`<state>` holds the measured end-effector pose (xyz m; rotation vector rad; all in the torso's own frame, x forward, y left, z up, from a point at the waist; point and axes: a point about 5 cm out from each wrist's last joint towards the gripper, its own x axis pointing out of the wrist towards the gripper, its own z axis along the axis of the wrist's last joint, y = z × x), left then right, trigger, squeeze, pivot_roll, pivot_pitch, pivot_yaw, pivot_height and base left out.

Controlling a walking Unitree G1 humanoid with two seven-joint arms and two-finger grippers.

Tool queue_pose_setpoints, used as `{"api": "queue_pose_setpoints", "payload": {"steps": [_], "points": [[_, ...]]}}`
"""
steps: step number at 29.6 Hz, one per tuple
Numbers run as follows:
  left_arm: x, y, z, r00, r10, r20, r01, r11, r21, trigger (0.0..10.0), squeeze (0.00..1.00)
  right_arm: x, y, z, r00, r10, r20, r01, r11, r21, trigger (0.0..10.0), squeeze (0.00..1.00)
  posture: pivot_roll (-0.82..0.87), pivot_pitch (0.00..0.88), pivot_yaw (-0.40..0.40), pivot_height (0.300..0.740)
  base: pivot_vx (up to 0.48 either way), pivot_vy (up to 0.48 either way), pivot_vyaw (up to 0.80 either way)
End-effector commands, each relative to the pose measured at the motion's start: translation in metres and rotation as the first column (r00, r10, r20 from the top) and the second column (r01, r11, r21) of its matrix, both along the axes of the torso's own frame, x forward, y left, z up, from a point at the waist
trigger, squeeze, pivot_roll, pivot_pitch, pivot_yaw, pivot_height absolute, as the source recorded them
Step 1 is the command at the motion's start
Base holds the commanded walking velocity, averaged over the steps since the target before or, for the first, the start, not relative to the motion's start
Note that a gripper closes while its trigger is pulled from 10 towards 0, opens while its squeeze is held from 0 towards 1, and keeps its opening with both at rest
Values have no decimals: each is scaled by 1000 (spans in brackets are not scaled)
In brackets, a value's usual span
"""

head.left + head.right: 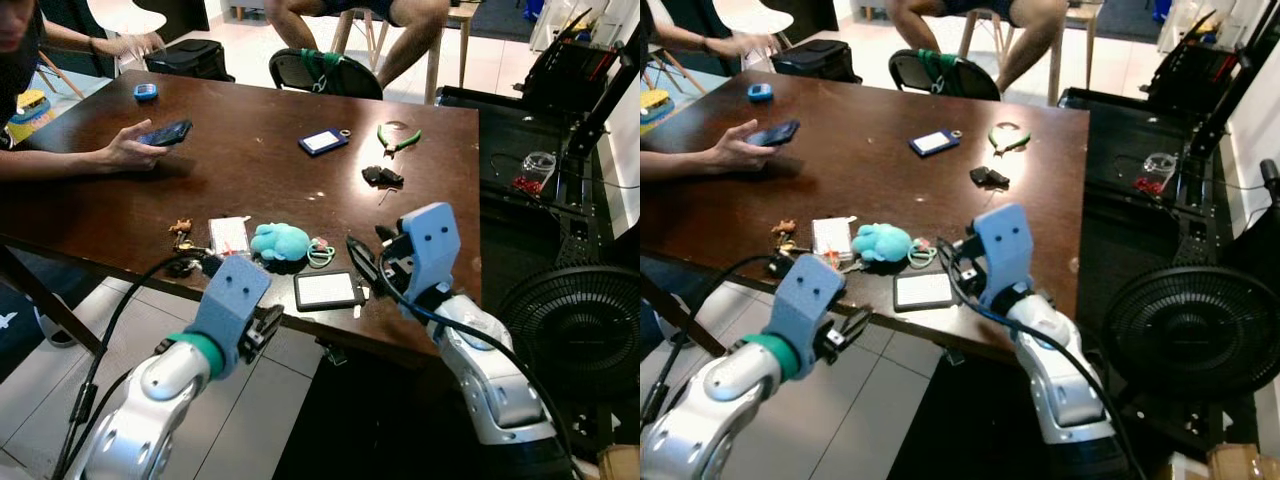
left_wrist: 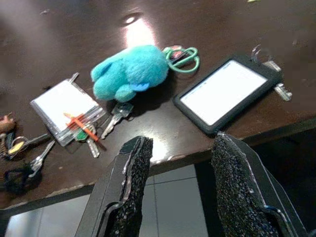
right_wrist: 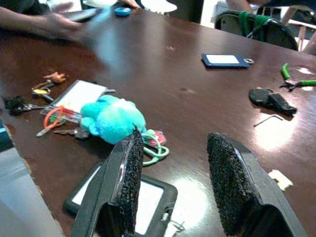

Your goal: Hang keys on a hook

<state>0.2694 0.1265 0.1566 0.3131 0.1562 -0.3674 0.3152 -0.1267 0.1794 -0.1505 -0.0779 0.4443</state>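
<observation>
On the near edge of the dark brown wooden desk (image 1: 250, 150) lie the metal keys on a fluffy turquoise plush keyring (image 1: 279, 241), untouched. The left gripper (image 2: 180, 190) hovers with fingers spread just off the edge; the right gripper (image 3: 175, 180), likewise agape, hangs above a black-framed card holder (image 1: 327, 290). Nothing is grasped, and I see no hook; the whole task remains.

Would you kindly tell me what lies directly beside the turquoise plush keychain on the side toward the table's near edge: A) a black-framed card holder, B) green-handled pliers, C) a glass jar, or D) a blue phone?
A: the black-framed card holder lies at the table's near edge just by the turquoise plush keychain, between the two open end effectors.
</observation>
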Motion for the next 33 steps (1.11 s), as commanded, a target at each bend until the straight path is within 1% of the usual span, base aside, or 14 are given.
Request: {"api": "queue_pose_setpoints", "payload": {"steps": [1,5,6,8,9,10,11,13,14,15,19,21,25,33], "points": [[3,5,-8,999,41,-17,-41,999,9,10000,0,-1,3,-13,999,31,-36,-33,999,-41,10000,0,-45,68,107,740,0,0,0],[5,7,-12,998,51,-26,-51,999,4,10000,0,-3,7,-20,995,75,-66,-79,994,-70,10000,0,-50,65,110,740,0,0,0],[6,7,-15,998,56,-35,-56,998,-8,10000,0,-9,11,-31,983,142,-117,-155,982,-110,10000,0,-46,67,110,740,0,0,0],[6,7,-15,998,56,-35,-56,998,-8,10000,0,-9,11,-31,983,142,-117,-155,982,-110,10000,0,-46,67,110,740,0,0,0],[11,6,-21,997,74,-33,-75,997,-15,10000,0,-15,14,-46,960,202,-196,-232,962,-147,10000,0,-39,69,106,740,0,0,0],[11,6,-21,997,74,-33,-75,997,-15,10000,0,-15,14,-46,960,202,-196,-232,962,-147,10000,0,-39,69,106,740,0,0,0],[17,5,-27,995,98,-36,-98,995,-19,10000,0,-14,13,-57,944,213,-254,-257,954,-154,10000,0,-45,67,103,740,0,0,0],[17,5,-27,995,98,-36,-98,995,-19,10000,0,-14,13,-57,944,213,-254,-257,954,-154,10000,0,-45,67,103,740,0,0,0],[23,4,-29,993,115,-31,-116,993,-24,10000,0,-10,12,-61,940,203,-273,-250,957,-149,10000,0,-51,67,103,740,0,0,0],[23,4,-29,993,115,-31,-116,993,-24,10000,0,-10,12,-61,940,203,-273,-250,957,-149,10000,0,-51,67,103,740,0,0,0],[37,3,-28,990,141,-21,-142,989,-36,10000,0,11,12,-55,964,138,-228,-158,985,-72,10000,0,-58,82,104,740,0,0,0],[43,2,-24,988,152,-12,-152,987,-48,10000,0,20,15,-46,972,148,-185,-148,989,11,10000,0,-54,87,105,740,0,0,0],[43,3,-22,987,163,-9,-163,984,-70,10000,0,16,14,-42,961,218,-170,-212,976,54,10000,0,-40,89,102,740,0,0,0],[44,6,-22,984,177,-4,-176,981,-86,10000,0,9,12,-38,939,302,-167,-300,953,38,10000,0,-42,91,100,740,0,0,0]]}}
